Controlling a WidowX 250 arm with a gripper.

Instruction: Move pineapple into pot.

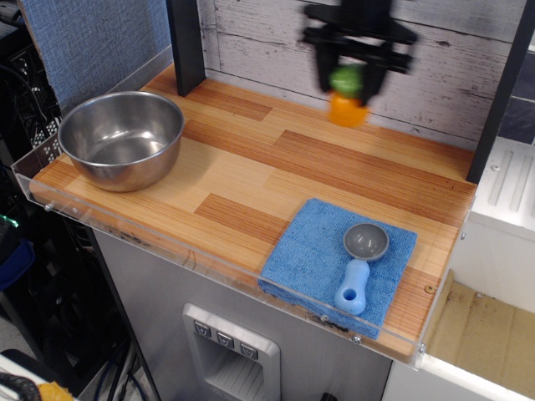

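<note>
Blue cloth (322, 255) and its scoop (360, 259) lie nearest, clear of the work; further left sits the pot (123, 136). At the back, well apart from it, the gripper (348, 77) pinches the pineapple (346, 98) by its green top, lifted above the table (251, 180). Such a narrow hold could slip mid-carry, dropping the fruit short of the rim.
</note>
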